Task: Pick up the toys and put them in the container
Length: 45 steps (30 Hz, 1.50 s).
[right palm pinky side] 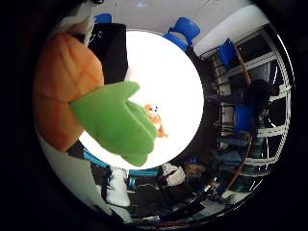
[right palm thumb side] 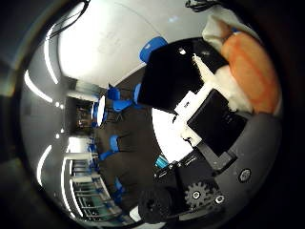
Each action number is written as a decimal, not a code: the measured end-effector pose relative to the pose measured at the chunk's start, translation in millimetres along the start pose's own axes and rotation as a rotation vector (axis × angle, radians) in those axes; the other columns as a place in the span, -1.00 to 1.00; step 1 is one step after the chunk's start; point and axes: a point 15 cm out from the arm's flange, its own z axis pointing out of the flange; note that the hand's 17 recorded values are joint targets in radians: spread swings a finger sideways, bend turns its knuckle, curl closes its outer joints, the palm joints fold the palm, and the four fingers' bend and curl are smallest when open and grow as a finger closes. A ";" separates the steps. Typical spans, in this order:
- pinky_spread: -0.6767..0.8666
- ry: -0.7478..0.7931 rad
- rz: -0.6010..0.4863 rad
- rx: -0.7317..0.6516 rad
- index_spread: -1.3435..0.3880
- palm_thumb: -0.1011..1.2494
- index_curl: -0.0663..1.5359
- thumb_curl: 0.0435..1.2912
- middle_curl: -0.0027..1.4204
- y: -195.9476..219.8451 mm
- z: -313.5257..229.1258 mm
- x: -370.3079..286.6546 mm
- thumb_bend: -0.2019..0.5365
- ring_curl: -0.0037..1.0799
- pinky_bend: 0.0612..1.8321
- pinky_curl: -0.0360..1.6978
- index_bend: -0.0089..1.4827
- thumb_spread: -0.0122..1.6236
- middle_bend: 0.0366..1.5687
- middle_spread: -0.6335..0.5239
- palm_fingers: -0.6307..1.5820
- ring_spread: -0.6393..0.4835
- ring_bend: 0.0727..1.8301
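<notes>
Pineapple toy (right palm pinky side: 91,103), orange body and green leaves, sits clenched against the palm, hand (right palm thumb side: 209,119) curled round it, high above the white table (right palm pinky side: 168,77). Its leaves stick out beyond the fingers; a loosening grasp risks dropping it short of the unseen container.

A round white table (right palm pinky side: 173,82) is seen brightly lit, with blue chairs (right palm pinky side: 185,30) set beside its edge. A dark floor (right palm thumb side: 128,143) is shown around it, and more blue chairs (right palm thumb side: 114,106) are placed farther off. A pale wall (right palm thumb side: 105,43) is seen behind them. Long strip lights (right palm thumb side: 35,88) are mounted overhead. White-framed glass partitions (right palm pinky side: 272,96) are seen at one side.
</notes>
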 end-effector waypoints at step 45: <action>0.25 -0.056 -0.056 -0.036 -0.06 -0.02 -0.18 -0.36 -0.19 -39.2 75.8 -34.5 -0.52 -0.27 -0.33 -0.08 -0.71 0.48 -0.40 -0.08 -0.31 0.32 -0.44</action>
